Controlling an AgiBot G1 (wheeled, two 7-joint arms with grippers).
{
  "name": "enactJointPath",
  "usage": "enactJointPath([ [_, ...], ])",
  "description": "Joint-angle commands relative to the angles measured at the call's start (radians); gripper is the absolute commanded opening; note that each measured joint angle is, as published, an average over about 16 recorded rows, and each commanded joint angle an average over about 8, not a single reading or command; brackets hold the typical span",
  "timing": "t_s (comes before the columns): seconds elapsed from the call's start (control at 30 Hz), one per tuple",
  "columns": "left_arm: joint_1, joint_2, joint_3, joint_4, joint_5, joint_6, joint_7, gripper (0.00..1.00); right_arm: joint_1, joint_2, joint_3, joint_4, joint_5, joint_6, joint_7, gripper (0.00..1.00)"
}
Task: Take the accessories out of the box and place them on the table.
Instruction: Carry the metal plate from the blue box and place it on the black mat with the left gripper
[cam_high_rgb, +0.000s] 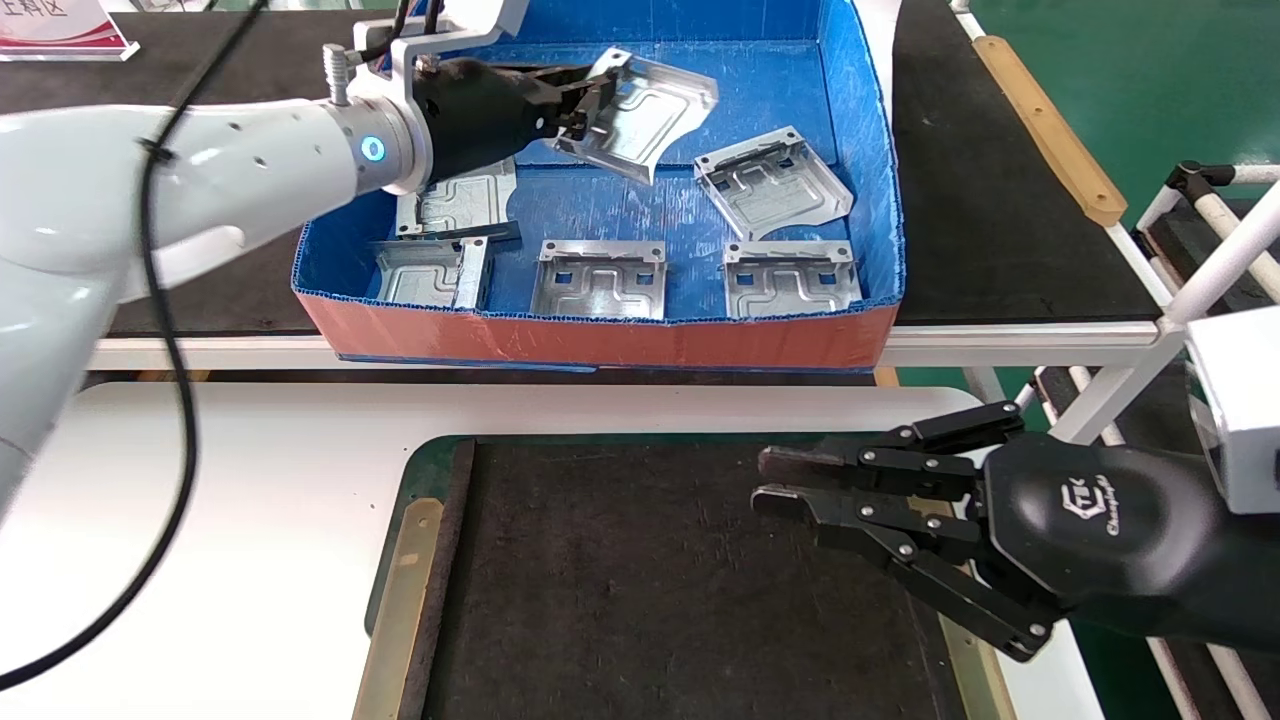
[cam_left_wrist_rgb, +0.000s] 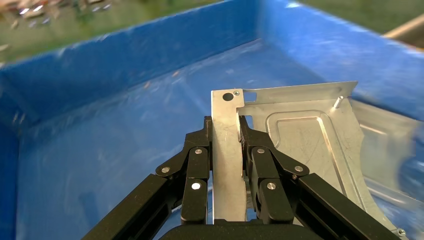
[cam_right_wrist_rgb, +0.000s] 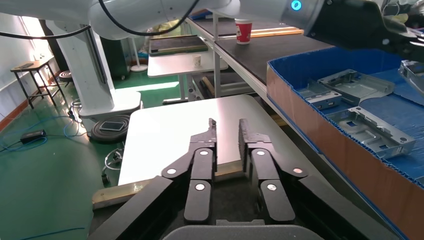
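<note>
My left gripper (cam_high_rgb: 590, 100) is inside the blue box (cam_high_rgb: 600, 340) and shut on the bent flange of one metal accessory plate (cam_high_rgb: 650, 110), which it holds tilted above the box floor. In the left wrist view the flange (cam_left_wrist_rgb: 227, 150) stands clamped between the fingers, and the rest of the plate (cam_left_wrist_rgb: 300, 135) spreads to one side. Several more plates lie in the box, among them one at the right (cam_high_rgb: 770, 185) and three along the front wall (cam_high_rgb: 600, 280) (cam_high_rgb: 790, 280). My right gripper (cam_high_rgb: 770, 482) is nearly closed and empty above the table's black mat (cam_high_rgb: 650, 580).
The box rests on a dark-topped bench (cam_high_rgb: 1000, 200) behind the white table (cam_high_rgb: 250, 500). A black cable (cam_high_rgb: 170, 400) hangs along my left arm. A white pipe frame (cam_high_rgb: 1200, 270) stands at the right. Tan strips (cam_high_rgb: 395, 600) edge the mat.
</note>
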Motion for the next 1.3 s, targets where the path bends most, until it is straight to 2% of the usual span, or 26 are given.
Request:
enactJointPath([
  [0.03,-0.003,-0.016,-0.012,-0.024,-0.035,0.034,0.053,0.0,0.0,0.0,0.0,0.0,0.0,0.0,0.0,1.0],
  [0.4,0.025,-0.109,-0.141,-0.071,-0.312,0.343,0.447,0.0,0.0,0.0,0.0,0.0,0.0,0.0,0.0,1.0],
  [0.57,0.038,-0.146,-0.188,-0.033,-0.416,0.52,0.628,0.0,0.0,0.0,0.0,0.0,0.0,0.0,0.0,1.0],
  [0.73,0.034,-0.181,-0.205,0.029,-0.473,0.699,0.763,0.0,0.0,0.0,0.0,0.0,0.0,0.0,0.0,1.0],
  [1.0,0.012,-0.233,-0.188,0.123,-0.486,0.922,0.911,0.0,0.0,0.0,0.0,0.0,0.0,0.0,0.0,1.0],
  [1.17,0.029,-0.256,-0.149,0.13,-0.507,0.976,0.953,0.0,0.0,0.0,0.0,0.0,0.0,0.0,0.0,1.0],
  [1.3,0.081,-0.278,-0.088,0.071,-0.547,0.983,0.958,0.0,0.0,0.0,0.0,0.0,0.0,0.0,0.0,1.0],
])
